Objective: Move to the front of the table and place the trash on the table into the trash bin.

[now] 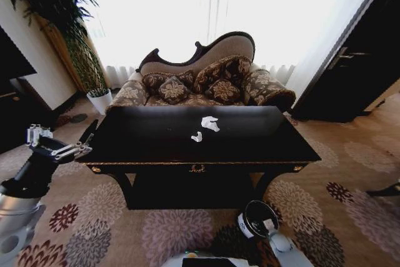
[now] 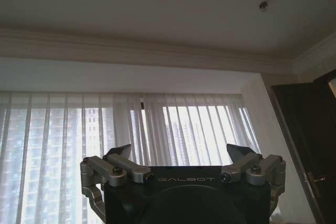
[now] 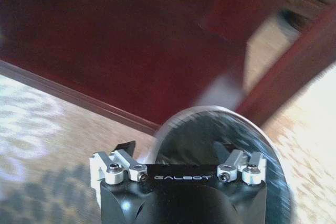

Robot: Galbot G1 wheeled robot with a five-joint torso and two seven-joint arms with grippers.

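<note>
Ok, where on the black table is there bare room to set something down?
The table is bare on its left half and its right end. The front strip above the gold emblem is free too. Only the middle is occupied, by two white paper scraps.

Left gripper (image 2: 178,153) raised, spread wide — right gripper (image 3: 176,150) low (likewise parted).

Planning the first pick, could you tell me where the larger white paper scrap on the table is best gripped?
Probably from straight above, pinching across the raised crumpled middle of the larger paper scrap. It lies loose on the flat table, apart from the smaller scrap, with no handle or edge.
</note>
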